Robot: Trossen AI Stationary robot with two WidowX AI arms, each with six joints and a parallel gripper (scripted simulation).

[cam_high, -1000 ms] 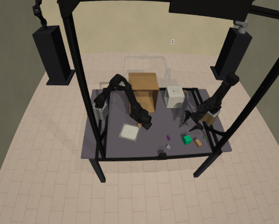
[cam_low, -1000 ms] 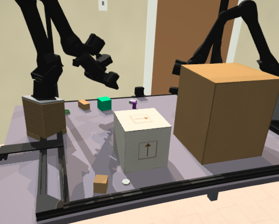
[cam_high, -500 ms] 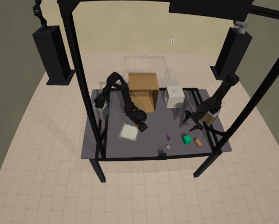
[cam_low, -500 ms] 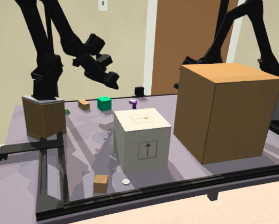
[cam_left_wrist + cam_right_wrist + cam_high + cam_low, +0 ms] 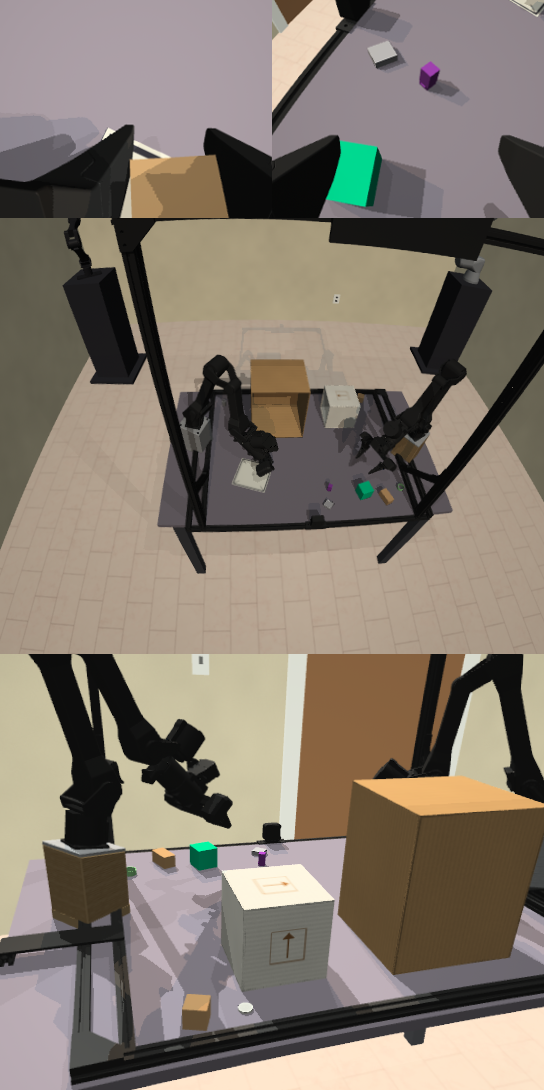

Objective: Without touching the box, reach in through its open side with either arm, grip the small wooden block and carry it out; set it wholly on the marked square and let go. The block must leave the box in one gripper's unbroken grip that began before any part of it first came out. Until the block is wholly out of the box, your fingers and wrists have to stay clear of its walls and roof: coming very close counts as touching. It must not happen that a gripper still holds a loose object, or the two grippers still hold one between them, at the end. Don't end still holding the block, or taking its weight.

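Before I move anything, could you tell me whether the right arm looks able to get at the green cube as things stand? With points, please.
Probably yes: the right arm's open pincer (image 5: pixel 369 459) (image 5: pixel 419 138) is near the green cube (image 5: pixel 365 490) (image 5: pixel 203 856) (image 5: pixel 355 173), and nothing seems to stand between them.
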